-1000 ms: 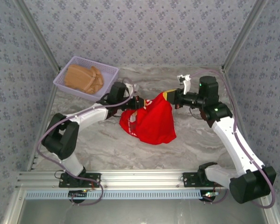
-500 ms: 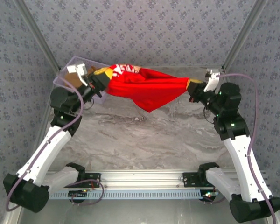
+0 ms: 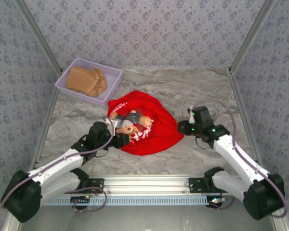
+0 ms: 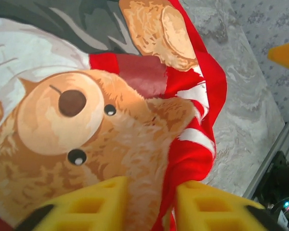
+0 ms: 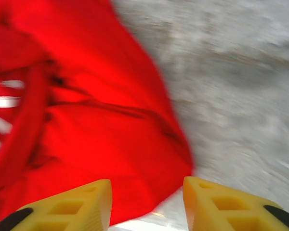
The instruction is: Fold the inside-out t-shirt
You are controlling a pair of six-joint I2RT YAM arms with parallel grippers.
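The inside-out t-shirt [image 3: 156, 120] lies crumpled in a heap at the middle of the table, bright red, with a bear print and white lettering facing up on its left part. My left gripper [image 3: 124, 139] sits low at the heap's left edge. In the left wrist view its yellow jaws [image 4: 151, 185] stand apart, with the bear print and a red fold [image 4: 197, 149] lying between them. My right gripper [image 3: 180, 128] is at the heap's right edge. Its jaws [image 5: 147, 185] stand open over the red hem [image 5: 86, 130] and the bare table.
A lilac basket [image 3: 62, 84] with a folded tan garment [image 3: 86, 81] stands at the back left. Patterned walls close in the marble table [image 3: 207, 91] on three sides. A metal rail [image 3: 144, 183] runs along the near edge.
Half a second ago both grippers held the shirt stretched in the air at the back. Now it lies heaped on the table, both arms are lower and nearer, and both jaws have opened.
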